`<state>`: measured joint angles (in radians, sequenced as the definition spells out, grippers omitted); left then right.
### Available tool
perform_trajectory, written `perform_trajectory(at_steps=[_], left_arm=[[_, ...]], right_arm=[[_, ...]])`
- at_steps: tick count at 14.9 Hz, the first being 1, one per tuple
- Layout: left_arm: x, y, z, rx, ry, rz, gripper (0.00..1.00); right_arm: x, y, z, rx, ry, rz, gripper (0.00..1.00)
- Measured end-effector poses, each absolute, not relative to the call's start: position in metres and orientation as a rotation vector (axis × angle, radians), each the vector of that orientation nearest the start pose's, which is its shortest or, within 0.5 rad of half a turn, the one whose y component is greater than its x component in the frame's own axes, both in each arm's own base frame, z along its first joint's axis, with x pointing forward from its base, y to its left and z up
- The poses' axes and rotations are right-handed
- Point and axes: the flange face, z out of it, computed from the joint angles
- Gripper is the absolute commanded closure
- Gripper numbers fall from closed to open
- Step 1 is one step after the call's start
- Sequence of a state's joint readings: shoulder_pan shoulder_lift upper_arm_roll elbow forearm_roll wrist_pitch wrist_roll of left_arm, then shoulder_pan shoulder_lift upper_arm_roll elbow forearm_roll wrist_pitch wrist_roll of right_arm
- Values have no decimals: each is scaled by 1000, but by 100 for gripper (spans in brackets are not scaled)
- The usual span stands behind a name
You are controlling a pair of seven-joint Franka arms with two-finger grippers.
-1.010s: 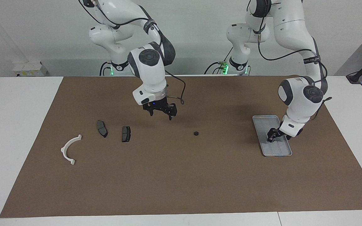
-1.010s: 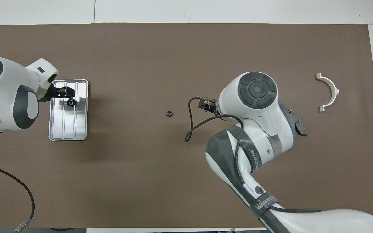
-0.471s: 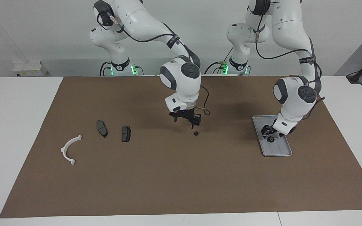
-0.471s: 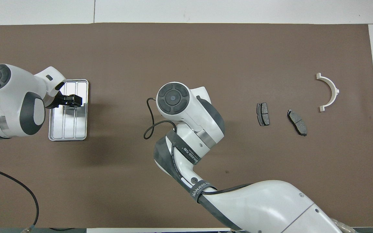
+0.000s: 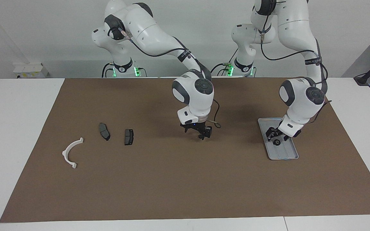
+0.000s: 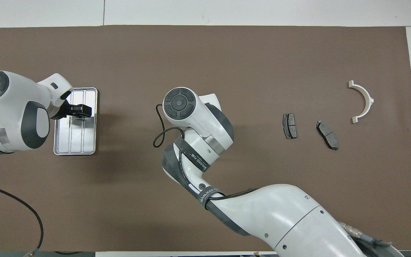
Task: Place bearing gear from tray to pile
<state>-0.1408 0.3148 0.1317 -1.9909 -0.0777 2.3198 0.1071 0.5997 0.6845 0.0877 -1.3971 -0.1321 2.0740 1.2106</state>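
Note:
The silver tray [image 5: 284, 154] lies on the brown mat at the left arm's end of the table; it also shows in the overhead view [image 6: 75, 142]. My left gripper [image 5: 275, 136] hangs just over the tray, with a small black bearing gear [image 5: 277, 142] right under it. My right gripper [image 5: 199, 134] is open and down at the mat in the middle of the table, where a second gear lay; that gear is hidden at its fingertips. The pile is a white half-ring bracket [image 5: 72, 152] and two dark brake pads [image 5: 104, 131] [image 5: 128, 136] toward the right arm's end.
The brown mat [image 5: 172, 186] covers most of the white table. In the overhead view the right arm's hand [image 6: 178, 103] covers the middle gear, and the pads [image 6: 289, 125] [image 6: 327, 130] and bracket [image 6: 364, 101] lie uncovered.
My right gripper has swung from between the brake pads and the middle gear to the middle of the table and come down onto the gear on the mat. My left gripper has shifted slightly over the tray.

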Motion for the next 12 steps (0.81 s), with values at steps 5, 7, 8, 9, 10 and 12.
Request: perform_trajectory(at_steps=[5, 7, 8, 9, 10, 12], left_arm=[[606, -9, 305, -3150, 132, -84, 12], [605, -9, 303, -3148, 133, -96, 13], [604, -8, 301, -3148, 133, -100, 14], [603, -8, 299, -3147, 132, -101, 16], [602, -7, 298, -3147, 132, -100, 25], [601, -7, 296, -3147, 132, -98, 46]], right_arm=[[564, 463, 290, -3094, 734, -68, 9], [565, 462, 289, -3089, 737, -74, 11], [566, 463, 290, -3081, 735, -82, 13], [566, 463, 290, -3079, 734, -85, 15], [566, 463, 290, -3077, 734, -86, 16], [567, 463, 290, -3070, 733, -94, 20]])
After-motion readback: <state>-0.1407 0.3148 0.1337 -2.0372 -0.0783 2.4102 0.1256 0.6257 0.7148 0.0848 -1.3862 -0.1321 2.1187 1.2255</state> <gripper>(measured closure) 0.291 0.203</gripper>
